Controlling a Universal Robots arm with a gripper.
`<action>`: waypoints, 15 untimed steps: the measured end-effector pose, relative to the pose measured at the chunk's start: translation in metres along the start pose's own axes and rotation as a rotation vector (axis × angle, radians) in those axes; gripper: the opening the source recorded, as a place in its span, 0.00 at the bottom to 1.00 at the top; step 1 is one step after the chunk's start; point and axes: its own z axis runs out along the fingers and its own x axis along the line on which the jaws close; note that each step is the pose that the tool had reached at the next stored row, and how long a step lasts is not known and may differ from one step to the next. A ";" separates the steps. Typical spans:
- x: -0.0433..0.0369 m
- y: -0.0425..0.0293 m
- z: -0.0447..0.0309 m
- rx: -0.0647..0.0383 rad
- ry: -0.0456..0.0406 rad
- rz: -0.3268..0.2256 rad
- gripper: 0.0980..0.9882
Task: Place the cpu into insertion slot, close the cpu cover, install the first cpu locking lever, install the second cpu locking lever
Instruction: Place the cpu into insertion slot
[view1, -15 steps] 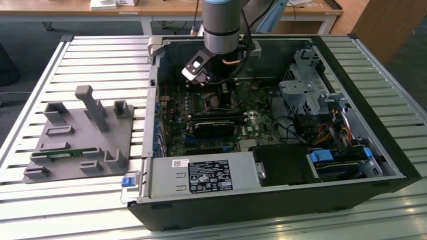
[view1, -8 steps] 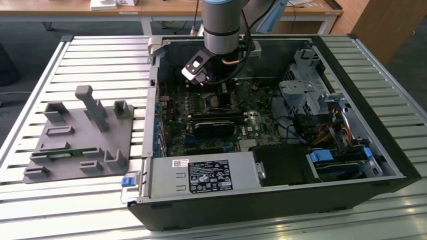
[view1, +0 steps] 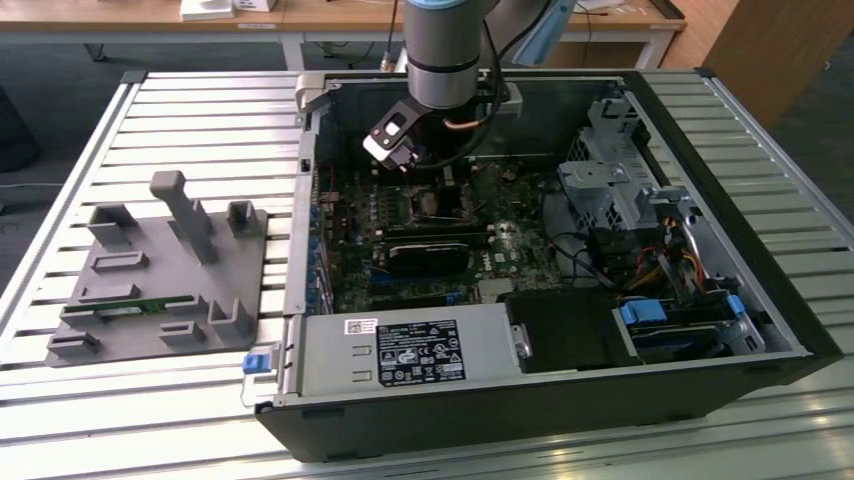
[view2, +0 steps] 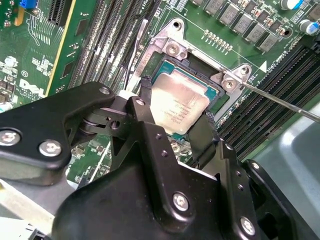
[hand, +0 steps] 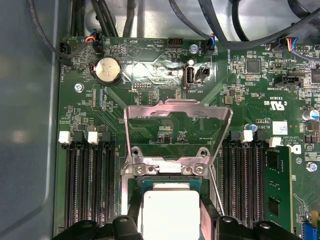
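Note:
My gripper (view1: 404, 158) reaches down into the open computer case (view1: 747, 390). In both wrist views its black fingers (view2: 144, 102) flank the cpu (view2: 177, 106), a silver-grey square chip, and press on two opposite edges. The cpu (hand: 170, 212) sits over the insertion slot (view2: 216, 90), slightly tilted; I cannot tell whether it is fully seated. The cpu cover (hand: 177, 107), a silver frame, stands open behind the slot. One thin locking lever (view2: 280, 100) juts out sideways, and another lever (view2: 134, 50) lies along the memory slots.
Long black memory slots (hand: 87, 185) run on both sides of the socket. A black card (view1: 427, 255), a power supply (view1: 400, 350) and a drive cage (view1: 614, 180) fill the case. A grey fixture plate (view1: 160, 270) lies at the exterior view's left.

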 end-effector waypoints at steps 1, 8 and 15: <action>0.0001 0.0001 0.0002 -0.001 0.0006 0.000 0.51; 0.0000 0.0000 0.0001 0.000 -0.0001 0.000 0.58; -0.0002 0.0004 -0.0063 0.000 0.0001 0.000 0.56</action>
